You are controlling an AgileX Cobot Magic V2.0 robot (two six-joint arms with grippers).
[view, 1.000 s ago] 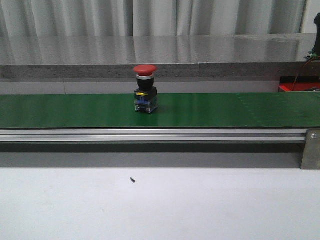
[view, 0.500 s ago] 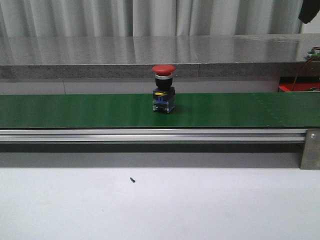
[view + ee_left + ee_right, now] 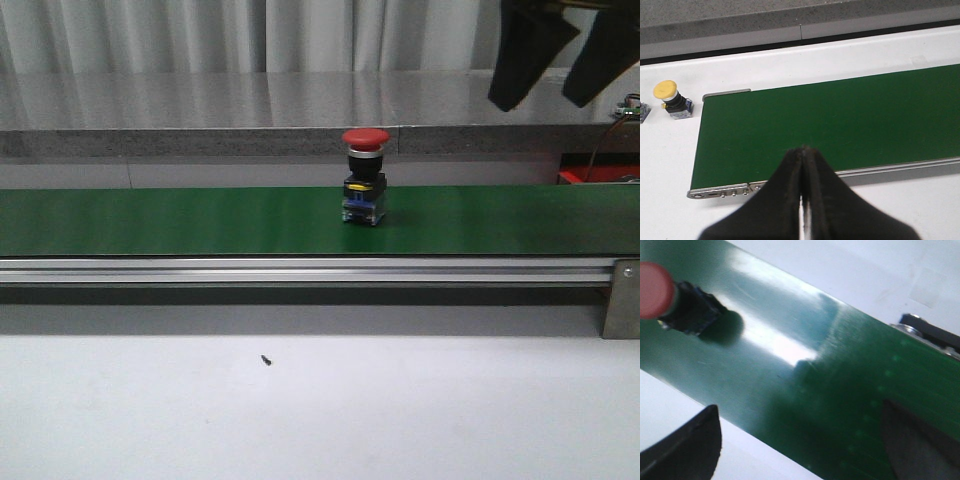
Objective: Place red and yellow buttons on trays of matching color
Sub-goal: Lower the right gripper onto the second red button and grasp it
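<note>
Only by left wrist: yellow button (image 3: 671,98) off belt (image 3: 840,125).

I see pale pleated curtain (image 3: 200,35) across far wall. Grey speckled counter (image 3: 250,100) below it, glossy, catching soft reflections. White tabletop (image 3: 320,410) near me, evenly lit. Small dark speck (image 3: 266,360) on it, possibly screw.
</note>
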